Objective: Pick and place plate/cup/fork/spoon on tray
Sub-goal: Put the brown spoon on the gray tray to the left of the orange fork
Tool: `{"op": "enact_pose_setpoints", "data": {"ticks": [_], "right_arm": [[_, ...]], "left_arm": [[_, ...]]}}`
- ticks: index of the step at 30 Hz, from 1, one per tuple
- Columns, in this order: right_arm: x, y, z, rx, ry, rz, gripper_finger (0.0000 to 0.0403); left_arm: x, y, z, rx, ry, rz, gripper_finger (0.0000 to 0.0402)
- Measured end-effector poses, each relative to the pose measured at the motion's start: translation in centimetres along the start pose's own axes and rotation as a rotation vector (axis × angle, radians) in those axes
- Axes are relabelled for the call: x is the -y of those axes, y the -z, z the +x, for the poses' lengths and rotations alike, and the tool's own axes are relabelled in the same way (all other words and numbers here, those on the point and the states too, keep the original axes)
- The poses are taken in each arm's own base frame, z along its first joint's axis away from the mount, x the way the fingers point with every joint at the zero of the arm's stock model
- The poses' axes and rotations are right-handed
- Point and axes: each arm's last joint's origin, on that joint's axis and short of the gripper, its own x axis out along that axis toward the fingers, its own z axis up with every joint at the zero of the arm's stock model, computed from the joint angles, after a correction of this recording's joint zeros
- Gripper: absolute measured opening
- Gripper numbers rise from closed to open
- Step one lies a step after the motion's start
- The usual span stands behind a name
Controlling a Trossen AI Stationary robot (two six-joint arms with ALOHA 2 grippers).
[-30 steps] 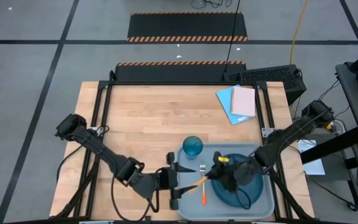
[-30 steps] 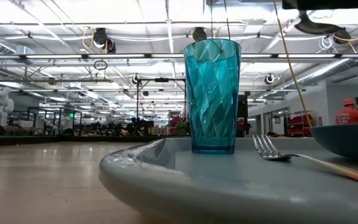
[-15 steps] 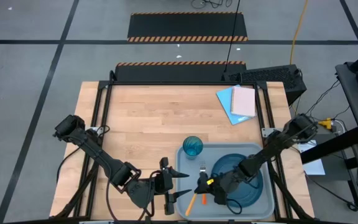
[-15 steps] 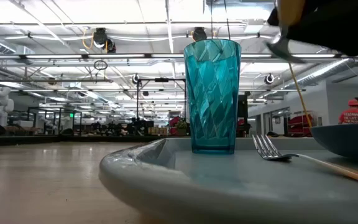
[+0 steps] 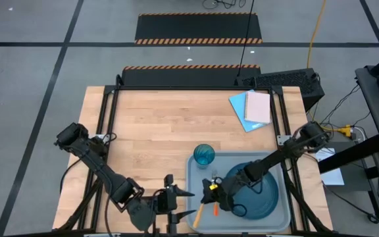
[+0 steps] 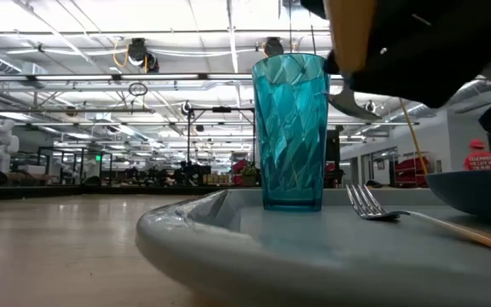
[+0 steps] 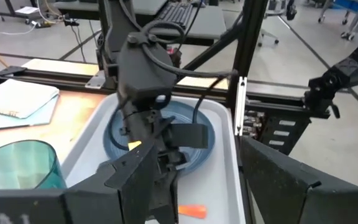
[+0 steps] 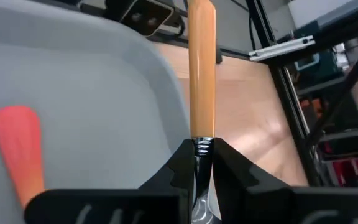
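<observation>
The right end effector (image 5: 210,191) pinches the spoon (image 8: 201,74) by its neck above the tray (image 5: 197,164), just beside the fork (image 5: 215,195), so we should lower it flat alongside the plate (image 5: 262,197) before letting go.

1. The cup (image 5: 204,156) is standing upright in the far left corner of the tray (image 5: 197,172), blocking that corner.
2. The fork (image 5: 214,193) is lying along the tray's left strip, and the plate (image 5: 258,194) is filling its right half.
3. The right end effector (image 5: 210,192), clamping the spoon (image 8: 201,68), is hanging over the fork.
4. The left end effector (image 5: 184,203) is sitting just beside the tray's left rim.
5. The table (image 5: 156,125) is lying bare beyond the tray, apart from flat sheets (image 5: 252,108) at its far right.
</observation>
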Motion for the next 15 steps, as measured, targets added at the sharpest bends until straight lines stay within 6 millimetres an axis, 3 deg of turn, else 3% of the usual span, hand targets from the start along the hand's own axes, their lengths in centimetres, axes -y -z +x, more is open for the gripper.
{"op": "enact_pose_setpoints", "data": {"ticks": [8,15], "right_arm": [[0.3,1.1,-0.1,0.022,-0.077,0.029,0.0025],[-0.1,2.6,0.1,-0.061,-0.142,0.055,0.0027]], "left_arm": [[-0.4,0.0,0.3,-0.01,-0.015,0.056,0.0232],[-1.2,-0.2,1.0,-0.024,-0.007,0.128,0.0232]]}}
